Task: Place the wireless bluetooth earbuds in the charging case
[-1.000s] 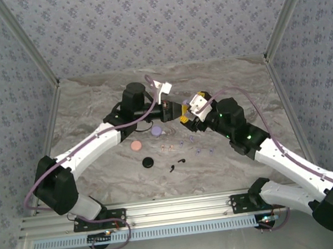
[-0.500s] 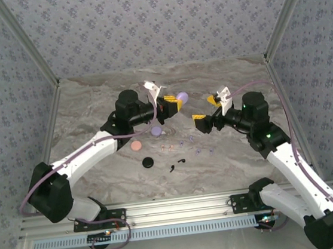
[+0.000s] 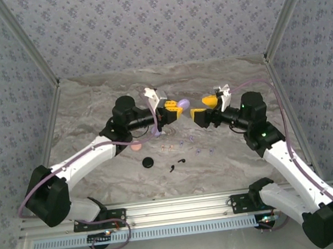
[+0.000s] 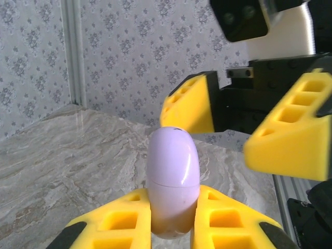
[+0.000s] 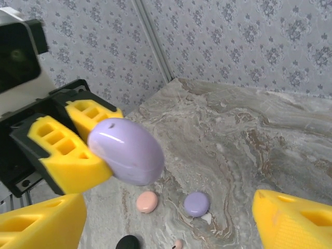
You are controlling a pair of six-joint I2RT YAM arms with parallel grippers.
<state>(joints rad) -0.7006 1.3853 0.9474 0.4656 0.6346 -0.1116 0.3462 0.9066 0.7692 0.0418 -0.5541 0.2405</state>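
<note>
My left gripper (image 3: 175,106) is shut on a closed lilac charging case (image 3: 183,104), held in the air above the table; its seam shows in the left wrist view (image 4: 173,181) between the yellow fingers (image 4: 119,220). My right gripper (image 3: 204,107) faces the case from the right, open, a short gap away. In the right wrist view the case (image 5: 127,150) sits ahead and left of my open right gripper (image 5: 168,223). The earbuds lie on the table below: a black pair (image 3: 173,168), lilac ones (image 3: 198,151) and pinkish ones (image 3: 164,147).
Round discs lie on the marble table (image 3: 92,103): a pink disc (image 5: 147,202), a lilac disc (image 5: 197,204) and a black disc (image 3: 149,162). Patterned walls close in the back and both sides. The left arm's hose passes over the pink disc.
The two grippers were close together, then the right one pulled away to the right and opened. It is now to the right of the case, which the left gripper still holds raised.
</note>
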